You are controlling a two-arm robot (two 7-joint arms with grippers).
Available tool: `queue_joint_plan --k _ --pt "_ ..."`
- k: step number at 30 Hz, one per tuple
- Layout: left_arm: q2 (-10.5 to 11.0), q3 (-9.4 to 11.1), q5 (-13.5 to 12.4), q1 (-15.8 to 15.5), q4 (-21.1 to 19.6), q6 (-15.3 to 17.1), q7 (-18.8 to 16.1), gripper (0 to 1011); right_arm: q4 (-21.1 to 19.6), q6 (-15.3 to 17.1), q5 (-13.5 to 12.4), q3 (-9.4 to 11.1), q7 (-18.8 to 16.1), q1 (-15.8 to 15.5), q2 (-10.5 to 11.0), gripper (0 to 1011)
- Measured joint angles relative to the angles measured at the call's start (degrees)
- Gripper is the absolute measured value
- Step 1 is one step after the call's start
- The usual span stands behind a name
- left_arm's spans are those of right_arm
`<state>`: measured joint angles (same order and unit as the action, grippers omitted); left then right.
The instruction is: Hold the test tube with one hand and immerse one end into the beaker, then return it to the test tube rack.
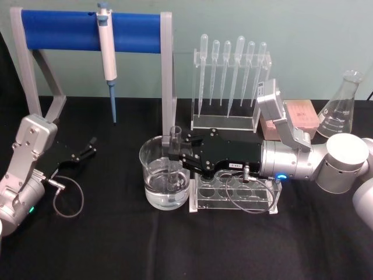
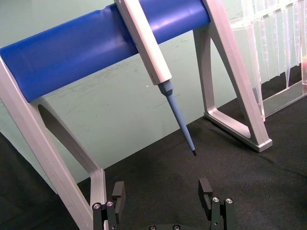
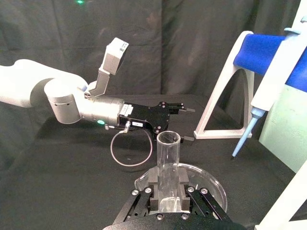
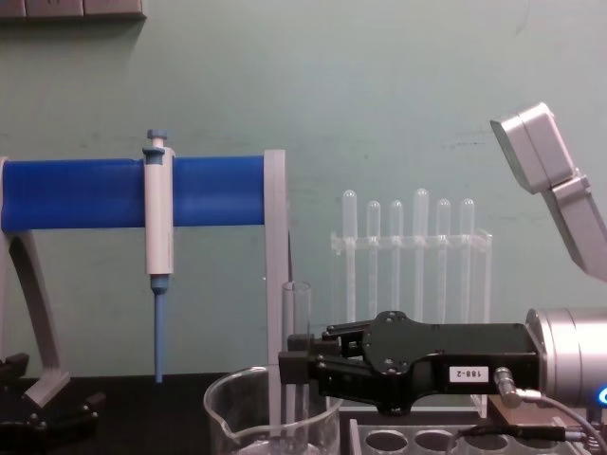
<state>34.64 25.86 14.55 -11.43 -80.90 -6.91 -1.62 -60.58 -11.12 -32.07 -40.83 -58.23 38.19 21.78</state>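
Observation:
My right gripper point(image 1: 176, 155) reaches in from the right and is shut on the test tube point(image 1: 174, 135), which it holds upright. The tube's lower end dips inside the beaker point(image 1: 145, 170), into the water at its bottom. From the chest, the tube point(image 4: 297, 308) rises above the beaker's rim point(image 4: 226, 403), gripped at mid-height by the right gripper point(image 4: 294, 365). In the right wrist view the fingers point(image 3: 150, 181) clamp the tube point(image 3: 168, 158) over the beaker point(image 3: 212, 180). My left gripper point(image 1: 89, 147) rests open on the table at the left, apart from both.
A clear tube rack point(image 1: 233, 195) sits right beside the beaker, under my right gripper. Behind stand a blue-barred stand point(image 1: 87, 29) with a hanging pipette point(image 1: 107, 58), a rack of plastic pipettes point(image 1: 230, 76), a pink box point(image 1: 297, 119) and a flask point(image 1: 341, 108).

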Motion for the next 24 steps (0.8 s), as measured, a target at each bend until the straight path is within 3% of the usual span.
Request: queue_joint_plan --k 24 --pt "0.0 0.0 0.0 0.0 0.0 0.0 0.0 1000 0.0 0.0 0.0 0.0 0.0 0.0 0.0 243"
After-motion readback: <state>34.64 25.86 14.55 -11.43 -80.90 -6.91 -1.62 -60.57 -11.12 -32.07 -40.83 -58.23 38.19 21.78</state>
